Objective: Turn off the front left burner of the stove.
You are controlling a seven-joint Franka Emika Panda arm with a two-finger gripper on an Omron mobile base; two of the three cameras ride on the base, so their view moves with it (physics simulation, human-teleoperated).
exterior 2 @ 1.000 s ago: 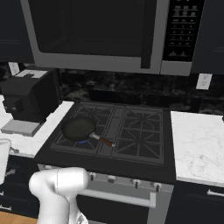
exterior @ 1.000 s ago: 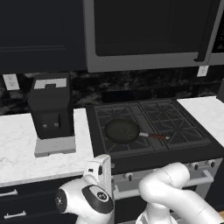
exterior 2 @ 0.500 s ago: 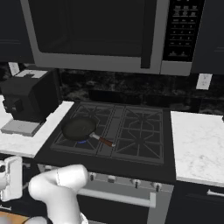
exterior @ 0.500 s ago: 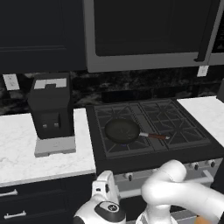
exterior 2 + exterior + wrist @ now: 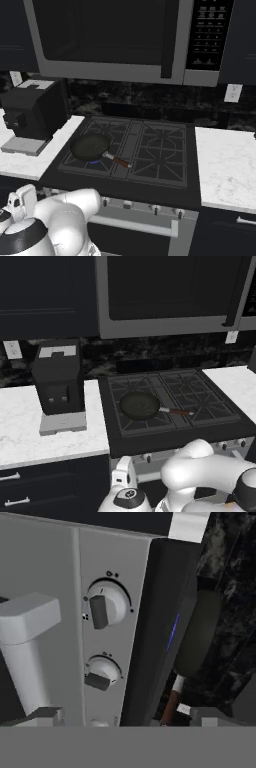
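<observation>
At the left end of the white counter (image 5: 30, 426), a black boxy appliance (image 5: 59, 385) stands on its grey base, clear of the work. Beside it, the stove (image 5: 150, 186) carries a dark frying pan (image 5: 91, 147) over the front left burner (image 5: 94, 161), near the cooktop's front left corner, with a blue glow just under the pan. The gripper (image 5: 120, 719) hangs low before the stove's front panel, its fingertips spread wide and holding nothing. Two silver knobs (image 5: 105, 606) sit close together ahead of the gripper, next to the oven handle bar (image 5: 25, 642). The risk appears to be closing on the wrong knob, leaving the flame burning, or clipping the handle bar on the approach.
</observation>
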